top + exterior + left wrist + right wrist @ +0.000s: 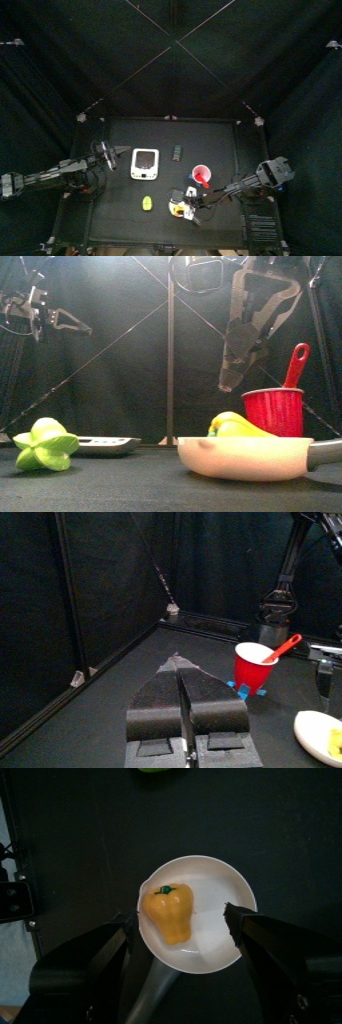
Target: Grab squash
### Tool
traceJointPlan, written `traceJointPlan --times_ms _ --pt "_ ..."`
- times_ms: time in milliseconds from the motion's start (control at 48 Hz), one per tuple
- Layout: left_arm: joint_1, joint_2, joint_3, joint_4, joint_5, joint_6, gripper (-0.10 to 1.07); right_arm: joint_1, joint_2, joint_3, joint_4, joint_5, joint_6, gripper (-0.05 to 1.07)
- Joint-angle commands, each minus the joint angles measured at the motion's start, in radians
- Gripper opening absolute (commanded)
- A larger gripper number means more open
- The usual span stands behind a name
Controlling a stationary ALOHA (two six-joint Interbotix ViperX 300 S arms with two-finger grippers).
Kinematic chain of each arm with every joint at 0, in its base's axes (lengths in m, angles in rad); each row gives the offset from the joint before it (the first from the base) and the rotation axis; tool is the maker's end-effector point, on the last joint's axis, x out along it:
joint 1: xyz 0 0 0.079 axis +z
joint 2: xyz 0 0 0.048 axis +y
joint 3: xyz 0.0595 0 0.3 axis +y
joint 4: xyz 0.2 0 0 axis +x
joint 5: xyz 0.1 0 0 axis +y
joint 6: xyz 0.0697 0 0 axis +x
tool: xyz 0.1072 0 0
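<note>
Hovering with fingers spread wide, your right gripper point(185, 943) frames the squash in its white pan point(221, 878), six o'clock of the red cup point(201, 175); your left gripper point(183, 702) rests clenched, so grabbing remains.

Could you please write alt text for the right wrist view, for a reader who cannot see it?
A yellow-orange squash lies in a white pan on the black table, directly below the open right gripper, whose jaws stand on either side of the pan.

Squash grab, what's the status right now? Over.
Right gripper open, poised over the squash. Squash lying in the white pan, not yet gripped. Left gripper shut, resting aside. Nothing blocking; the red cup stands behind the pan.
</note>
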State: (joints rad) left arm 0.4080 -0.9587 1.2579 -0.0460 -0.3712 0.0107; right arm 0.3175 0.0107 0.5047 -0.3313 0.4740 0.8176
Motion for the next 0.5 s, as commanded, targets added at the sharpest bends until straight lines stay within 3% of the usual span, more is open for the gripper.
traceJointPlan --times_ms 0,479 --pt "-0.002 0.006 -0.02 -0.002 -0.009 0.002 0.01 0.0 -0.012 -0.018 0.006 -0.006 0.003 0.98" --pt "-0.002 0.006 -0.02 -0.002 -0.009 0.002 0.01 0.0 0.066 -0.032 0.026 -0.006 -0.002 0.98"
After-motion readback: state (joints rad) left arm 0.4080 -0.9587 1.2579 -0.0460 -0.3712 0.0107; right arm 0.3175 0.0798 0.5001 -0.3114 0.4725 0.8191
